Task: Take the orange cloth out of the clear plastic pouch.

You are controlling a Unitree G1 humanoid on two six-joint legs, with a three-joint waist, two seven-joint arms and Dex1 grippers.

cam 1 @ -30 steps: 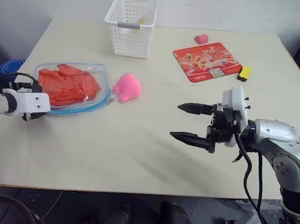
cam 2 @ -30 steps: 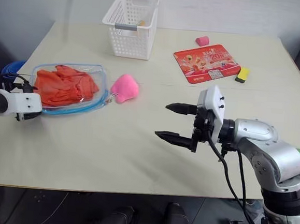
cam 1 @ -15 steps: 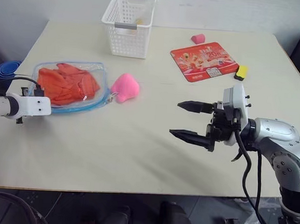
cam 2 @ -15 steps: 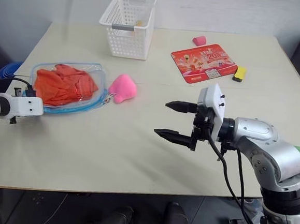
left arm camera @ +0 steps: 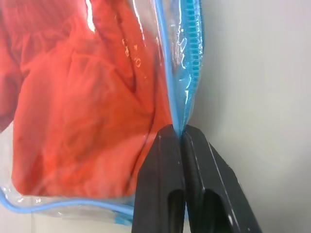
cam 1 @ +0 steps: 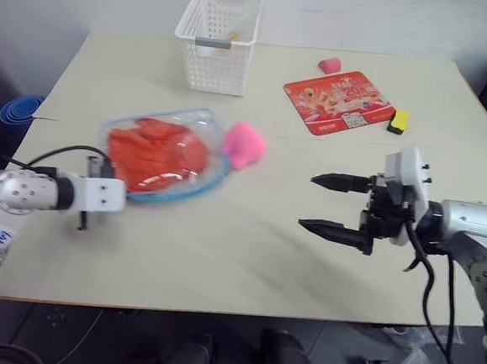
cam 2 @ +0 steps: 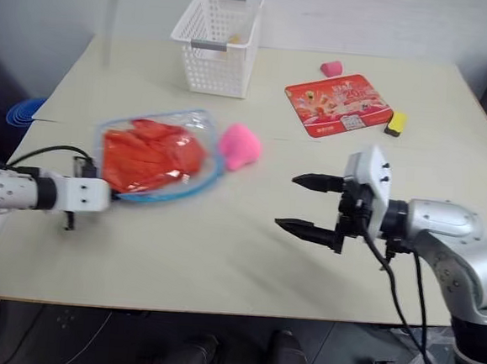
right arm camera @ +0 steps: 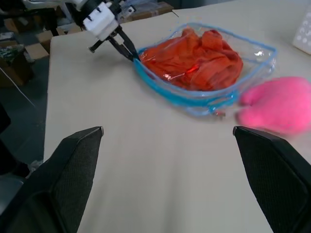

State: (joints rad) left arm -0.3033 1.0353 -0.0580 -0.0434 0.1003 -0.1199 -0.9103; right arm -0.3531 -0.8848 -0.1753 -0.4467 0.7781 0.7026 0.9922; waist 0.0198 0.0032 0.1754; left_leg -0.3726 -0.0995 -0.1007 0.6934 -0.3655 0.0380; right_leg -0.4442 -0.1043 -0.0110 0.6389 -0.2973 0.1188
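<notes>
Because the orange cloth (cam 1: 156, 151) lies sealed inside the clear plastic pouch (cam 1: 206, 122) on the tabletop (cam 1: 246, 250), the left claw (left arm camera: 181, 137) pinches the pouch's blue edge to anchor it. With its fingers spread and nothing between them, the right claw (cam 1: 336, 208) hangs well apart, free to work the opening.

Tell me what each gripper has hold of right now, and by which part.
The left gripper is shut on the clear plastic pouch, pinching its light blue edge. The right gripper holds nothing; its jaws stand open.
</notes>
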